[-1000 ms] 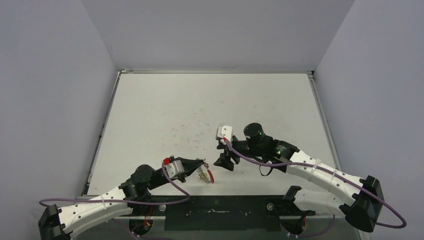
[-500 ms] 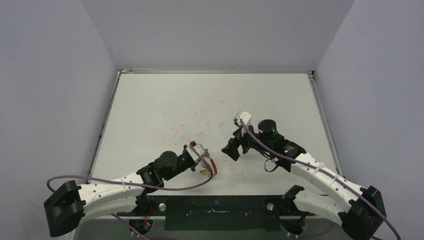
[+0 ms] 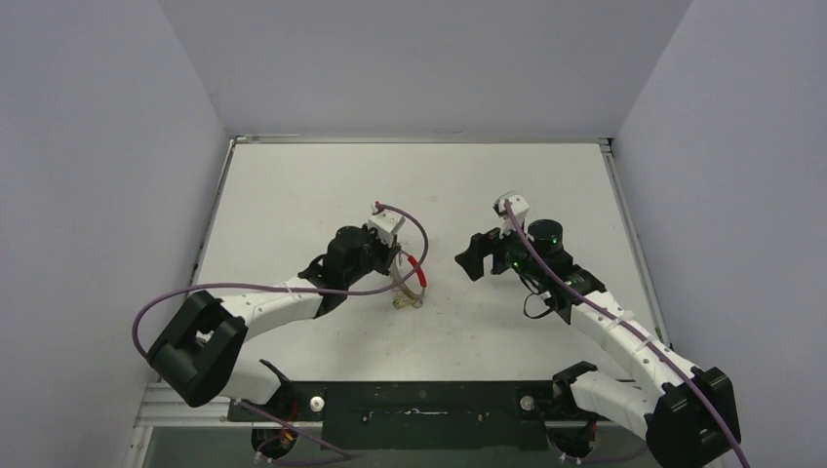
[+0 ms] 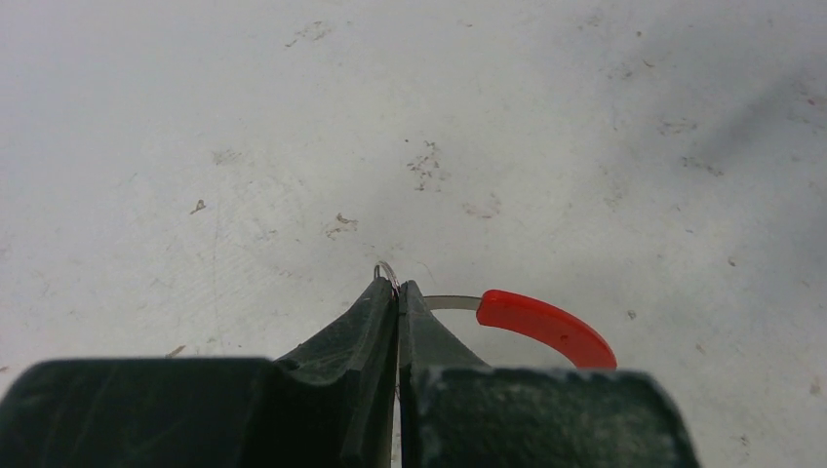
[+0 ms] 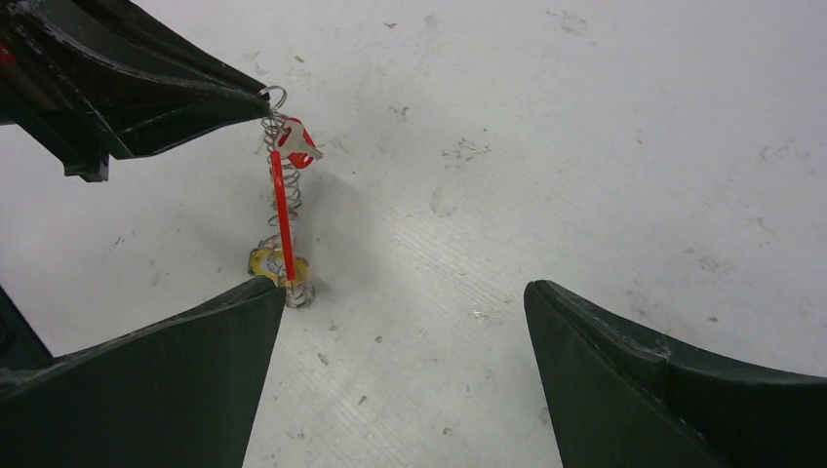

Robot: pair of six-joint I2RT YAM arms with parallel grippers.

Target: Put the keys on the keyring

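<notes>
The left hand [image 3: 397, 258] is clenched on the top of the keyring [image 5: 283, 210], which hangs edge-on over the middle of the table [image 3: 293, 195], its low end at the surface. A red-headed key [image 5: 297, 146] sits on the ring near the grip, and a yellow-headed key [image 5: 265, 261] at the bottom. The right hand [image 3: 470, 259] is released, jaws wide, near the ring but apart from it.
</notes>
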